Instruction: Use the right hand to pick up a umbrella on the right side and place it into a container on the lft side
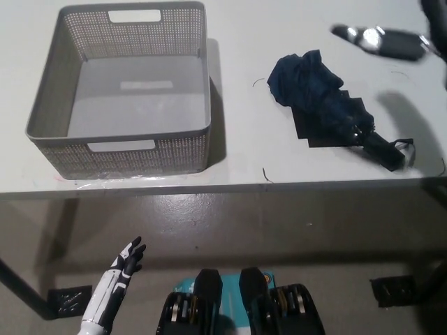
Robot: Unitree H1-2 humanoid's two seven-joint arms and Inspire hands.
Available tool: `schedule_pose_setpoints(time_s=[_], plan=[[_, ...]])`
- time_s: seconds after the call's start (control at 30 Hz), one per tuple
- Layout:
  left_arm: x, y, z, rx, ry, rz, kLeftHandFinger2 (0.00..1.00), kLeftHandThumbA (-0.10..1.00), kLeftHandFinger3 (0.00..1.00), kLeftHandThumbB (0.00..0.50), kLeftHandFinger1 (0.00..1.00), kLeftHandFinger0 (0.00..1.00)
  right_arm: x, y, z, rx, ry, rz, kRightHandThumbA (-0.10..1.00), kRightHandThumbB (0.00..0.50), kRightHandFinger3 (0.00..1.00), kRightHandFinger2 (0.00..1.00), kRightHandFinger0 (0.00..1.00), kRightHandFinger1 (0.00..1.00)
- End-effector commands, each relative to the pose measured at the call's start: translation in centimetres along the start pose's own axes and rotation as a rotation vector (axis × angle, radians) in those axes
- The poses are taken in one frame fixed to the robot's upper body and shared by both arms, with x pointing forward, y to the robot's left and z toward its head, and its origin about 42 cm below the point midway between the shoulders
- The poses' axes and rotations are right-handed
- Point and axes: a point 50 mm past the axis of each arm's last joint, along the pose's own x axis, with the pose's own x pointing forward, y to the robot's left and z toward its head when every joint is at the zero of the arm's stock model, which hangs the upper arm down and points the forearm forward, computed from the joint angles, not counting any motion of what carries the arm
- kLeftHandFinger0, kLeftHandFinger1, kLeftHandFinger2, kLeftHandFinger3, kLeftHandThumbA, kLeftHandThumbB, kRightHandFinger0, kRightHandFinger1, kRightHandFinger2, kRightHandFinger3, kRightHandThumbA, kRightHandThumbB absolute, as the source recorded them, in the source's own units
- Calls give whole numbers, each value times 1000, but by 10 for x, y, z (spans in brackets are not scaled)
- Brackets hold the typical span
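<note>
The black right hand [384, 40] is a blur high over the table's [244, 21] far right, holding nothing, fingers spread. Below it a folded navy umbrella [325, 105] lies crumpled on the tabletop, black handle toward the near edge, no legible writing. The grey perforated basket [49, 105] sits well left. The white left hand [119, 269] hangs open below the table

Single head camera, steeply downward, over table [237, 28] edge and floor
</note>
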Motion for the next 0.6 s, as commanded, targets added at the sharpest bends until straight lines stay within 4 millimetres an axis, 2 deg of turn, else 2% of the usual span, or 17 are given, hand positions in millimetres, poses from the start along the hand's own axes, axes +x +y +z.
schedule_pose_setpoints(time_s=[0.0, 0.1, 0.23, 0.3, 0.4, 0.43, 0.47, 0.53, 0.57], plan=[[4, 9, 16, 41, -120, -13, 1000, 1000, 1000, 325, 1000, 1000, 86, -32, 5, -252, 275, 210, 1000, 500, 1000, 1000, 1000, 1000], [4, 8, 17, 41, -121, -21, 1000, 1000, 1000, 320, 1000, 1000, 104, -16, -7, -262, 359, 303, 1000, 500, 1000, 1000, 1000, 1000], [3, 7, 17, 45, -121, -22, 1000, 1000, 1000, 308, 1000, 1000, 114, 7, -19, -247, 451, 406, 999, 500, 1000, 1000, 1000, 1000], [2, 7, 16, 39, -121, -20, 1000, 1000, 1000, 296, 1000, 1000, 119, 20, -24, -207, 509, 450, 937, 500, 1000, 1000, 1000, 1000], [1, 7, 15, 36, -124, -18, 1000, 1000, 1000, 292, 1000, 1000, 120, 33, -30, -237, 568, 502, 942, 500, 1000, 1000, 1000, 1000], [1, 6, 15, 35, -123, -20, 1000, 1000, 1000, 293, 1000, 1000, 118, 40, -34, -287, 594, 543, 999, 500, 1000, 1000, 1000, 1000], [2, 5, 15, 35, -121, -20, 1000, 1000, 1000, 293, 1000, 1000, 118, 42, -36, -302, 603, 556, 1000, 500, 1000, 1000, 1000, 1000], [1, 6, 15, 28, -121, -20, 1000, 1000, 1000, 283, 1000, 1000, 113, 52, -43, -316, 645, 552, 913, 500, 1000, 1000, 1000, 1000], [0, 7, 15, 34, -121, -19, 1000, 1000, 1000, 274, 1000, 1000, 110, 55, -47, -361, 661, 567, 931, 500, 1000, 1000, 1000, 1000]])
